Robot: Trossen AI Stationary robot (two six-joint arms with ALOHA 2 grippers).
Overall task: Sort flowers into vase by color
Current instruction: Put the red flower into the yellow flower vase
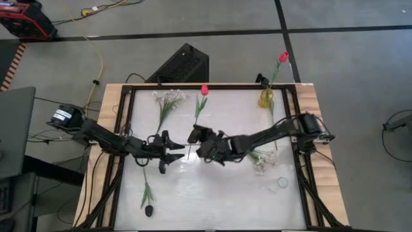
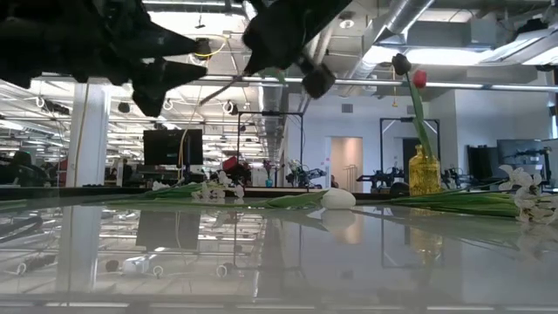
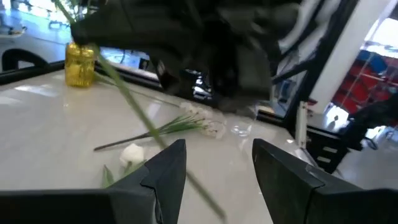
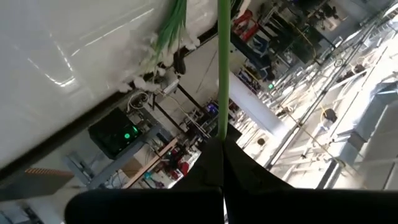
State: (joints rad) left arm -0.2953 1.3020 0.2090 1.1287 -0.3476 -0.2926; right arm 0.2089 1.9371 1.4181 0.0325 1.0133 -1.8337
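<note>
Over the glossy white counter (image 1: 212, 193), the right gripper (image 1: 192, 135) pinches a thin green-stemmed red tulip (image 1: 204, 90), while the left gripper (image 1: 175, 151) faces it, dark fingers spread.

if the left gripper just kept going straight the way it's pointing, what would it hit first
Most likely the green stem crossing just ahead of the open left gripper, held by the shut right gripper, whose dark body looms right behind it. Depth is hard to judge.
</note>
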